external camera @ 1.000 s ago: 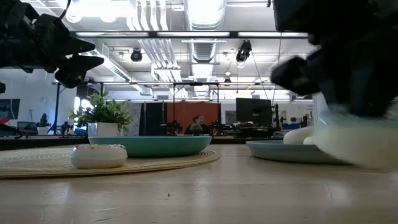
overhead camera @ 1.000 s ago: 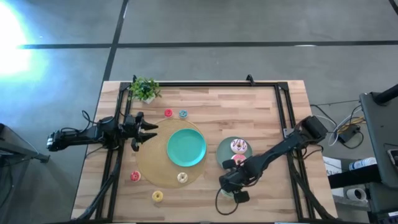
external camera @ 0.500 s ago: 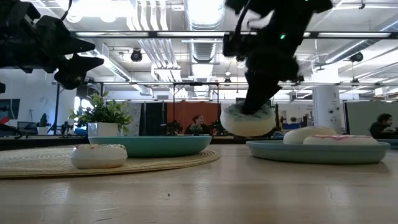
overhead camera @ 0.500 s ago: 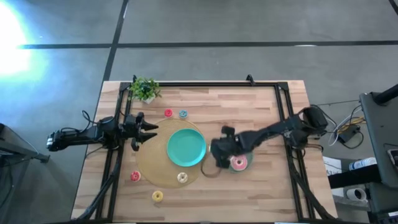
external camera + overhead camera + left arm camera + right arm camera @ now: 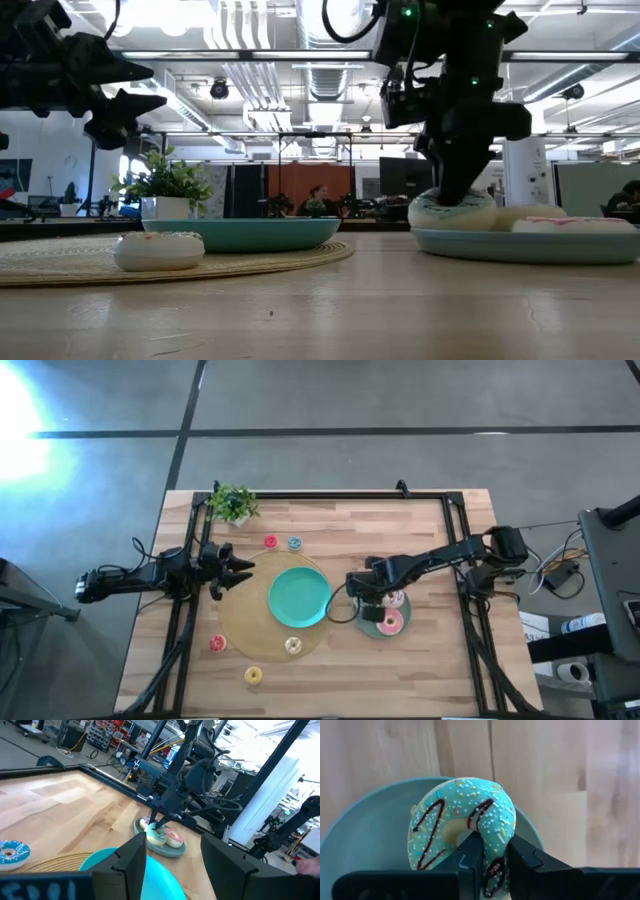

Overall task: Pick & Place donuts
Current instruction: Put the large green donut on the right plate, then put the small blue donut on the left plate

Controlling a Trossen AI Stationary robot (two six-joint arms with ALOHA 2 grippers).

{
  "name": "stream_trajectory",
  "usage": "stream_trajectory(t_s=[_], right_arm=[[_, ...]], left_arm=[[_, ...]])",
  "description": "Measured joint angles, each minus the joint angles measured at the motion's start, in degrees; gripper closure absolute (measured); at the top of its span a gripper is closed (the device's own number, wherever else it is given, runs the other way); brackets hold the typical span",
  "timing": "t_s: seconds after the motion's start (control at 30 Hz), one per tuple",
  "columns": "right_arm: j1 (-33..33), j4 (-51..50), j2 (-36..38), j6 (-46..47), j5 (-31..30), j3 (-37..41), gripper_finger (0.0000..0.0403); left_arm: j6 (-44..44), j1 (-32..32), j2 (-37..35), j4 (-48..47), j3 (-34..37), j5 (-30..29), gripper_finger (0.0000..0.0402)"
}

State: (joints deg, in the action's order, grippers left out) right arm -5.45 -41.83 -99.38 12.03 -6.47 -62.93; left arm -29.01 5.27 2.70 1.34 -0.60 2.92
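right tool (image 5: 492, 851): closing on the green donut (image 5: 465, 822), its fingers pinching the ring's wall, one finger through the hole; hanging over the grey-green plate (image 5: 366, 618).
green donut: sitting low on the grey-green plate's edge nearest the teal plate (image 5: 300, 597), tilted in the grip.
pink donut (image 5: 390, 622): lying on the grey-green plate, beside the green donut.
white-sprinkled donut (image 5: 395, 600): lying on the grey-green plate, partly hidden by the right arm.
left tool (image 5: 240, 571): standing open, holding nothing, hovering off the woven mat's (image 5: 240, 630) edge, across the teal plate from the grey-green plate.
small donuts: red (image 5: 270, 542) and blue (image 5: 294, 543) lying on the bench (image 5: 420, 670) beyond the teal plate; cream (image 5: 292, 645) on the mat; another red (image 5: 217, 643) and yellow (image 5: 253, 676) near the mat's rim.
plant (image 5: 231, 503): standing at the bench corner.
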Motion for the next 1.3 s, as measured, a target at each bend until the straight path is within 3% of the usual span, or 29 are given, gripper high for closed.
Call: stream_trajectory(t_s=[0.37,0.97,1.3], right_arm=[[0.16,-0.34,0.09,0.84,2.63,-0.24,0.0336],[0.09,-4.49,1.67,-1.88,5.02,-1.86,0.0169],[0.09,-8.38,5.26,-6.14,4.16,-1.92,0.014]], left_arm=[[-1.47,-0.01,0.0,0.0,0.0,0.0,0.0239],[-1.44,0.01,0.0,0.02,0.0,0.01,0.0239],[-3.01,-0.01,0.0,0.14,0.0,0.02,0.0239]])
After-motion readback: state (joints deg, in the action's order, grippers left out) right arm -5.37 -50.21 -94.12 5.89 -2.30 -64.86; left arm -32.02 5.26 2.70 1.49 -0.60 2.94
